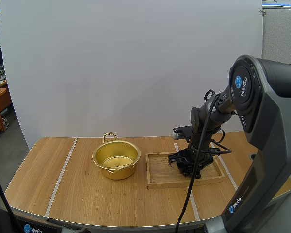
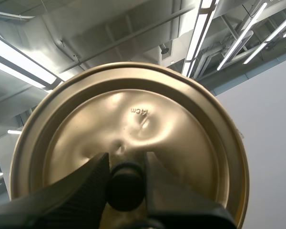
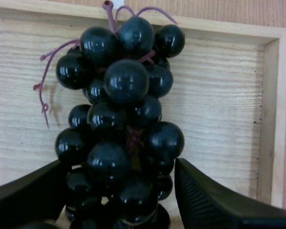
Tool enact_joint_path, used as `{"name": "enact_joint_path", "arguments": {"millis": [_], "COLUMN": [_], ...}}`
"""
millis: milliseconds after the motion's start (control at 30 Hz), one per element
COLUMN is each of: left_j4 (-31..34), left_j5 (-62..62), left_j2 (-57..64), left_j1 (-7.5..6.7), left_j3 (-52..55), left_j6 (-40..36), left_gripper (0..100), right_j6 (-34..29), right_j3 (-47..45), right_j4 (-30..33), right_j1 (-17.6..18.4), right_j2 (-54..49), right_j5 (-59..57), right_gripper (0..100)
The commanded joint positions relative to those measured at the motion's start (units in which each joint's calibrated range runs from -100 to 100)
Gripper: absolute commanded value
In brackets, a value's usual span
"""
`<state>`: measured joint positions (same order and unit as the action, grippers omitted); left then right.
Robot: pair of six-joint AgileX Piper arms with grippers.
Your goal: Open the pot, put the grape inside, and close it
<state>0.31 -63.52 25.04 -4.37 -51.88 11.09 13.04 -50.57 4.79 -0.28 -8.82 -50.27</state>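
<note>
The gold pot (image 1: 116,159) stands open on the table, left of the wooden tray (image 1: 160,179), and its inside looks bare. My left gripper (image 2: 126,162) is shut on the black knob (image 2: 126,186) of the gold lid (image 2: 148,119), which it holds up in the air with the top toward the camera. My right gripper (image 1: 184,162) is down on the tray. Its fingers stand open on either side of the dark grape bunch (image 3: 124,119), which lies on the tray floor (image 3: 219,95) with its purple stem pointing away.
The tray's raised rim (image 3: 271,109) runs close beside the grapes. Bare wooden table (image 1: 77,194) lies in front of and to the left of the pot. Pale seams cross the tabletop.
</note>
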Motion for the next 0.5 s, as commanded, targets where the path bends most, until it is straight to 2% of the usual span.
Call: {"name": "enact_joint_path", "arguments": {"millis": [0,267,300,367,433,467], "left_j4": [1.14,1.14,1.14,1.14,1.14,1.14], "left_j5": [1.25,1.25,1.25,1.25,1.25,1.25], "left_j2": [0.39,0.39,0.39,0.39,0.39,0.39], "left_j1": [-0.14,-0.14,-0.14,-0.14,-0.14,-0.14], "left_j3": [-0.46,-0.46,-0.46,-0.46,-0.46,-0.46], "left_j6": [-0.18,-0.18,-0.18,-0.18,-0.18,-0.18], "left_gripper": [0,0,0,0,0,0], "right_j6": [0.74,0.74,0.74,0.74,0.74,0.86], "right_j3": [0.34,0.34,0.34,0.34,0.34,0.34], "right_j4": [-0.28,-0.28,-0.28,-0.28,-0.28,-0.28], "right_j1": [-0.23,-0.23,-0.23,-0.23,-0.23,-0.23], "right_j2": [0.47,2.4,2.4,2.4,2.4,2.4], "right_j5": [1.47,2.67,2.67,2.36,1.72,1.47], "right_gripper": [100,100,86,48,0,0]}}
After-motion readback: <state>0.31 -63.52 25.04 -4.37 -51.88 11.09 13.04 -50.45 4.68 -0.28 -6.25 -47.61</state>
